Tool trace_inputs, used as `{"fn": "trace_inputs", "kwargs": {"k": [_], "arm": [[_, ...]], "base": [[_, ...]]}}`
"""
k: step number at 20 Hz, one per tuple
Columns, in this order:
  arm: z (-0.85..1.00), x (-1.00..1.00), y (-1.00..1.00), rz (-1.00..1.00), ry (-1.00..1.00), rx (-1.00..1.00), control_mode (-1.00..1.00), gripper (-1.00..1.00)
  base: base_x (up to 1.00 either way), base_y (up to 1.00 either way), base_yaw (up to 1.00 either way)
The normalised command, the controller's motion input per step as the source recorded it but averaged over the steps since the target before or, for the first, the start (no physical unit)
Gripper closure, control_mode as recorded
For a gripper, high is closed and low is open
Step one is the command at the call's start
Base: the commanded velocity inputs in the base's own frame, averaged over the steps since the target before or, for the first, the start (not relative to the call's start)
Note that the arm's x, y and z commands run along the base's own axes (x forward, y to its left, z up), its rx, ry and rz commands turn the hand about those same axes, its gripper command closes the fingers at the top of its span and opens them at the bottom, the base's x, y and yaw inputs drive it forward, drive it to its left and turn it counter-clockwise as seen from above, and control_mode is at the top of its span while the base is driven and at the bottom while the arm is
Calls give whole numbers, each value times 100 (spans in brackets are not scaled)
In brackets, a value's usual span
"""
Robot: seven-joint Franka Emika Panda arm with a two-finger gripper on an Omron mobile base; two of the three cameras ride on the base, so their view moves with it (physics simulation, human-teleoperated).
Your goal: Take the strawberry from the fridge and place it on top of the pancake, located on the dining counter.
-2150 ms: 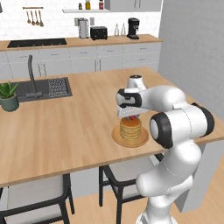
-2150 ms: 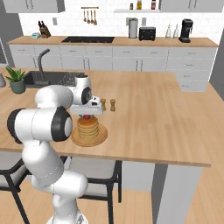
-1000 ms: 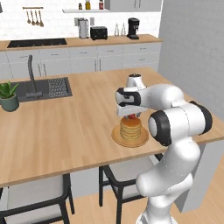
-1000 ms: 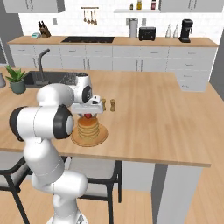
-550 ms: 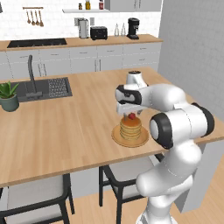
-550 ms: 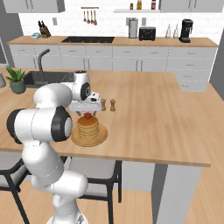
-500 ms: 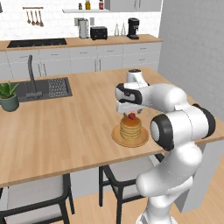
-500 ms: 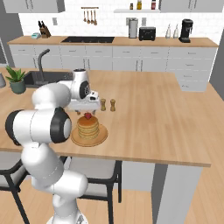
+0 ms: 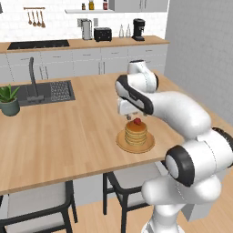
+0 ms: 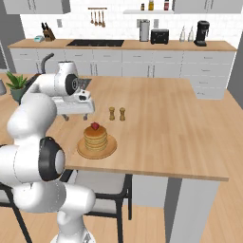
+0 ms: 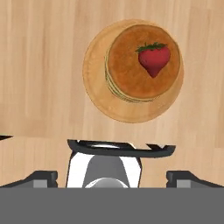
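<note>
The gripper (image 11: 111, 177) hangs wide open and empty beside the pancake (image 11: 142, 61), at the frame's bottom. The strawberry (image 11: 154, 58) lies on the stack, upper right, on a plate (image 11: 98, 94) on the counter (image 9: 68, 132).

obstacles: salt and pepper shakers (image 10: 116, 113) just behind pancake (image 10: 96, 137), mid dining counter (image 10: 180, 128).
free room: bare wood toward the right edge.
</note>
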Motion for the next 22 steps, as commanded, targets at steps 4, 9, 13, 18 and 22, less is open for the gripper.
{"fn": "trace_inputs", "kwargs": {"k": [4,9,13,18,22], "arm": [[33,-100,0,0,0,0,-100,-100],[2,-100,0,0,2,0,-100,-100],[-15,-100,0,0,-7,0,-100,-100],[-1,-99,14,0,-9,-4,-100,-100],[-4,-38,79,0,-10,-14,-100,-100]], "base": [[0,0,0],[0,0,0],[0,0,0],[0,0,0],[0,0,0]]}}
